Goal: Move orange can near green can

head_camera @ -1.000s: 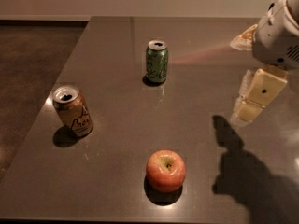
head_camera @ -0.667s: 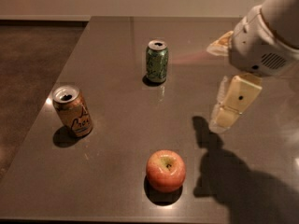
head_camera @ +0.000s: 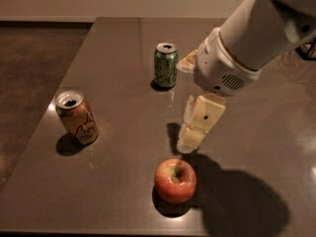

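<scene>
Your gripper [head_camera: 184, 105] hangs open and empty between green can [head_camera: 166, 64] and apple [head_camera: 175, 180]; orange can [head_camera: 76, 117] stands well apart

Table [head_camera: 123, 33] fills the view; floor [head_camera: 29, 83] runs along its left side. Three things stand on the table, all well apart.

- orange can [head_camera: 76, 117]: upright, near the table's left edge, about mid-depth.
- green can [head_camera: 166, 64]: upright, further back, roughly centre, to the right of and behind the orange can.
- apple [head_camera: 175, 180]: near the front edge, roughly in line with the green can.

Arm [head_camera: 256, 33] comes in from the upper right, over the table. Gripper [head_camera: 196, 120] hangs from it, pointing down, between green can and apple. It sits slightly right of both and touches neither. Tip is well above the table, not touching it.
</scene>
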Controlling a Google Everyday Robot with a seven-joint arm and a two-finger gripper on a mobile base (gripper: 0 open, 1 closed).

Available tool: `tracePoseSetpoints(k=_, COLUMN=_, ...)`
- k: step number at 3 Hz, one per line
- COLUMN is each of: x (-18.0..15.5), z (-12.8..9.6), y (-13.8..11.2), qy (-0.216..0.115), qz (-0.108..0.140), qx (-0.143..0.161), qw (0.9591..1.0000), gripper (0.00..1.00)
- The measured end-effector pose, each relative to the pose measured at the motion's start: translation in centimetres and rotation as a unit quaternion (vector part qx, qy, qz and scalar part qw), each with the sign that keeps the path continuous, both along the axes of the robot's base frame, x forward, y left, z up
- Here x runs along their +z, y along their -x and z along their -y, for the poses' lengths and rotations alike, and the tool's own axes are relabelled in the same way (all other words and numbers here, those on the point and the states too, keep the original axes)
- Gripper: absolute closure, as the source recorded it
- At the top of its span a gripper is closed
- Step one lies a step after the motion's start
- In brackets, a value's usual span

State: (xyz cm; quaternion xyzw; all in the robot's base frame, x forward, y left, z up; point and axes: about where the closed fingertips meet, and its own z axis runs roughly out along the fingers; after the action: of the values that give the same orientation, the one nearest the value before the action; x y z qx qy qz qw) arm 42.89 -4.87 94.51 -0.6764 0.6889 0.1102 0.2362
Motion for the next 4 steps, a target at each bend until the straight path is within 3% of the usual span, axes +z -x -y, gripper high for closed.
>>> tracePoseSetpoints(k=2, x=-1.5, z=-7.2, y=-0.1, qy=-0.044, qz=0.0, qx=0.017, qw=0.9989, gripper=0.0)
tracePoseSetpoints(k=4, x=-2.0, z=-13.6, y=-2.1, qy=-0.085, qz=-0.009, qx=0.011, qw=0.9963, gripper=0.0)
